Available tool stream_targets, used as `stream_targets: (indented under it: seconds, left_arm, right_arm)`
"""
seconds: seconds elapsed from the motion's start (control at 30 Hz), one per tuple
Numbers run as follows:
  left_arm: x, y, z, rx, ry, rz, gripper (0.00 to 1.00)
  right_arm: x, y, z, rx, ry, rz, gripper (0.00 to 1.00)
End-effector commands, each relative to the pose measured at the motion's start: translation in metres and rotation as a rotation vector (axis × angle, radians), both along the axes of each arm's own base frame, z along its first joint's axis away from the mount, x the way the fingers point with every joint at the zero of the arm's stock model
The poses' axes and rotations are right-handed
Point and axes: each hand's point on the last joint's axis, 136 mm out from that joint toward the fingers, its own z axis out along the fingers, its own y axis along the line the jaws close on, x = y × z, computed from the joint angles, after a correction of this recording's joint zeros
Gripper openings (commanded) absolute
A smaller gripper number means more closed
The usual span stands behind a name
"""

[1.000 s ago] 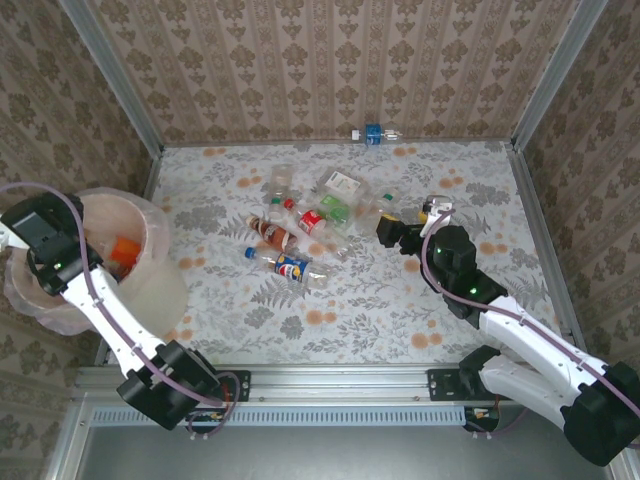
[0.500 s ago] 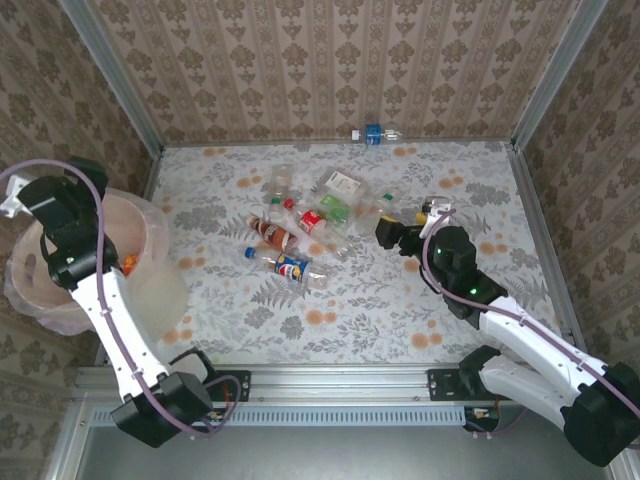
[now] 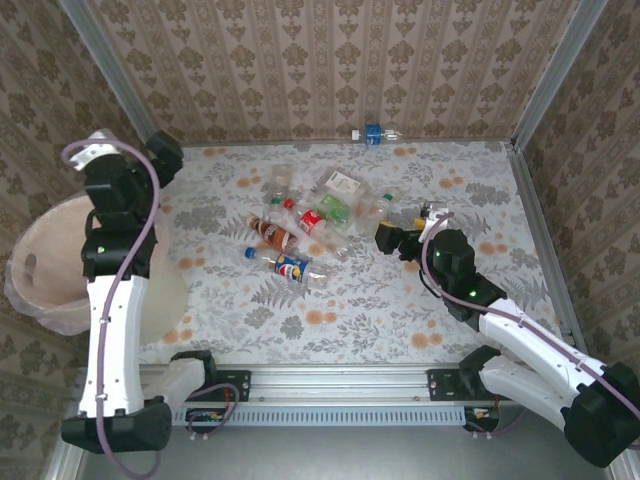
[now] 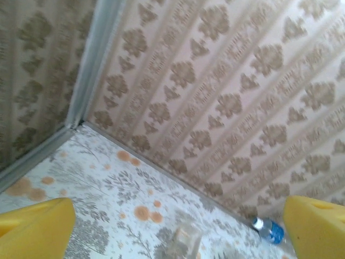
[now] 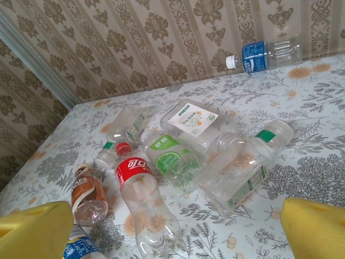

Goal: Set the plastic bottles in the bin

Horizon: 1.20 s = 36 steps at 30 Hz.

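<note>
In the top view the plastic bottles (image 3: 300,228) are seen lying in a loose cluster on the floral table (image 3: 350,310), a little toward eleven o'clock from its middle. One blue-labelled bottle (image 3: 373,133) is set apart from them against the back wall at twelve o'clock. The bin (image 3: 50,255) is stood at the table's nine o'clock edge, is lined with a clear bag and is partly covered by the left arm. The left gripper (image 3: 164,151) is held over the far left corner, at about one o'clock from the bin. In the left wrist view its yellow fingers (image 4: 35,229) are spread wide and empty. The right gripper (image 3: 383,236) is placed at three o'clock of the cluster, near the closest clear bottle; its jaws are likewise parted wide and nothing is gripped. In the right wrist view a red-labelled bottle (image 5: 135,172), a green-labelled bottle (image 5: 172,156) and a brown bottle (image 5: 89,197) are shown lying side by side ahead of the fingers. A green-capped clear bottle (image 5: 242,172) is found at their three o'clock.
</note>
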Motion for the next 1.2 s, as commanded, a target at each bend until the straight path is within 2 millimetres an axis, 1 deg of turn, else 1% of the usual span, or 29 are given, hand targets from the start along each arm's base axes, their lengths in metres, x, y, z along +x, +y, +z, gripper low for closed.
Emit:
stream_targets:
  seconds: [0.0,0.1,0.17,0.33,0.37,0.4,0.43,0.5,0.6,0.7,0.8,0.83,0.87,0.97,1.03,1.17]
  left_arm:
    - [0.009,-0.026,0.007,0.082,-0.008,-0.038,1.0]
    - [0.022,-0.065,-0.007,0.126,0.04,-0.126,1.0]
    - [0.032,-0.088,-0.02,0.152,0.082,-0.185,1.0]
    - [0.052,-0.124,-0.056,0.135,0.217,-0.265,1.0]
    - [0.056,-0.133,-0.065,0.133,0.238,-0.281,1.0]
    - [0.06,-0.136,-0.075,0.137,0.262,-0.279,1.0]
    - [0.06,-0.148,-0.084,0.143,0.287,-0.297,1.0]
    - [0.066,-0.155,-0.107,0.144,0.358,-0.293,1.0]
    - [0.073,-0.149,-0.148,0.139,0.496,-0.208,1.0]
    - [0.075,-0.142,-0.186,0.125,0.63,-0.146,1.0]
    - [0.075,-0.139,-0.219,0.078,0.702,-0.096,1.0]
    - [0.081,-0.123,-0.234,0.035,0.726,-0.05,0.99]
    - [0.081,-0.116,-0.251,-0.004,0.761,-0.029,0.97]
    - [0.083,-0.101,-0.287,-0.116,0.839,0.009,0.91]
    - [0.084,-0.099,-0.304,-0.148,0.865,0.021,0.88]
    - [0.087,-0.094,-0.331,-0.178,0.922,0.078,0.85]
  right_arm:
    - [-0.003,-0.002,-0.002,0.021,0.012,0.001,1.0]
    - [-0.004,-0.003,-0.003,0.026,0.016,-0.003,1.0]
    - [-0.006,-0.004,-0.003,0.033,0.018,-0.008,1.0]
    - [-0.011,-0.01,-0.005,0.036,0.02,-0.025,1.0]
    - [-0.012,-0.012,-0.005,0.036,0.02,-0.029,1.0]
    - [-0.013,-0.014,-0.005,0.035,0.018,-0.037,1.0]
    - [-0.015,-0.016,-0.005,0.036,0.015,-0.043,1.0]
    - [-0.017,-0.021,-0.005,0.033,0.011,-0.062,1.0]
    - [-0.02,-0.025,-0.006,0.019,0.015,-0.075,1.0]
    - [-0.022,-0.025,-0.007,0.008,0.024,-0.07,1.0]
    - [-0.023,-0.026,-0.01,0.005,0.033,-0.067,1.0]
    - [-0.024,-0.025,-0.01,0.005,0.034,-0.064,1.0]
    - [-0.024,-0.025,-0.011,0.005,0.034,-0.058,1.0]
    - [-0.026,-0.02,-0.011,-0.001,0.04,-0.027,0.99]
    - [-0.027,-0.019,-0.013,-0.003,0.047,-0.022,0.99]
    - [-0.026,-0.019,-0.014,-0.001,0.05,-0.025,0.98]
